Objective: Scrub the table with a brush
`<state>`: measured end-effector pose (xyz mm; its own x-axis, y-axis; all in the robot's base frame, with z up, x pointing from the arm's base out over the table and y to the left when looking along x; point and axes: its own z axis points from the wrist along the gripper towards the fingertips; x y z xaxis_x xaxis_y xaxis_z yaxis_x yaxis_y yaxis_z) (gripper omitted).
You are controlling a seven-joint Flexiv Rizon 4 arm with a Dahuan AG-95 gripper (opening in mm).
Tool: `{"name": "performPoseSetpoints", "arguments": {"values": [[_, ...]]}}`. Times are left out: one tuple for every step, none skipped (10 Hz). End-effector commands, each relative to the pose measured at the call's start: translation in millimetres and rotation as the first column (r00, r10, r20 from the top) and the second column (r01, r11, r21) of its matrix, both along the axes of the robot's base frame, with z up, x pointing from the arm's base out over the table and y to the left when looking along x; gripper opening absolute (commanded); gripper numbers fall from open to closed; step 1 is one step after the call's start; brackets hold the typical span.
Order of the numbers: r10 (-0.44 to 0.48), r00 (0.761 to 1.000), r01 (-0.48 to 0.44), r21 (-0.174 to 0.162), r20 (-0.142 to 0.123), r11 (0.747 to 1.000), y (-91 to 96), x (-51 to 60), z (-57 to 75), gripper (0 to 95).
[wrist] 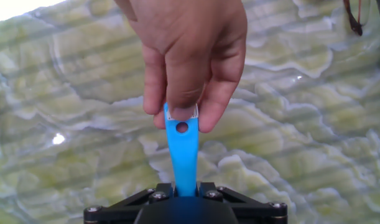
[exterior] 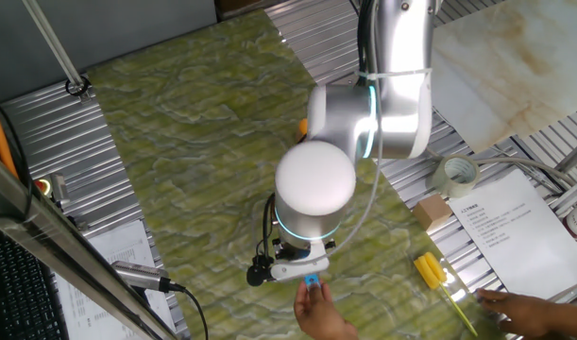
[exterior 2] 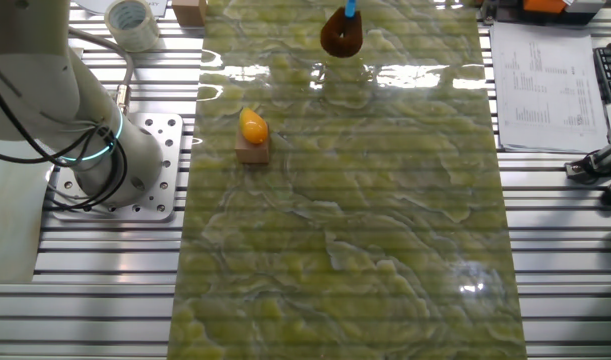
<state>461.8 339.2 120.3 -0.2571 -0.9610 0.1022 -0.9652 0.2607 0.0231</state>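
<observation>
While pinched, slim glossy blue brush (wrist: pixel 184 155).

I see a person's hand (wrist: pixel 190 56) pinching the brush (wrist: pixel 183 155) handle tip above the table (wrist: pixel 301 124), gripper (wrist: pixel 185 208) below.

My gripper (exterior: pixel 309 275) hangs over the table (exterior: pixel 203 142), the brush (wrist: pixel 183 155) running from it toward twelve o'clock in my hand view, where a person's hand (wrist: pixel 190 56) pinches its end, perhaps steadying it.
</observation>
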Motion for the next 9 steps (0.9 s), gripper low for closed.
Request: {"name": "performPoseSetpoints", "arguments": {"values": [[-0.002,1.000,0.002,-0.007,0.003,1.000,-2.8,-1.5,0.2,0.0],[-0.002,1.000,0.002,-0.006,0.010,1.000,-5.5,-1.4,-1.7,0.0],[-0.003,1.000,0.003,-0.005,0.013,1.000,-9.1,-1.4,-3.5,0.0],[-0.004,1.000,0.004,-0.005,0.018,1.000,-14.4,-1.5,-6.4,0.0],[-0.003,1.000,0.003,-0.003,0.023,1.000,-16.8,-1.3,-8.8,0.0],[-0.008,1.000,0.008,-0.001,0.028,1.000,-19.3,-1.3,-12.6,0.0],[-0.014,0.999,0.014,-0.001,0.031,1.000,-20.5,-1.3,-14.9,0.0],[-0.041,0.999,0.042,-0.003,0.034,0.999,-20.6,-1.2,-18.7,0.0],[-0.067,0.997,0.067,0.004,0.038,0.998,-20.6,-1.2,-23.5,0.0]]}}
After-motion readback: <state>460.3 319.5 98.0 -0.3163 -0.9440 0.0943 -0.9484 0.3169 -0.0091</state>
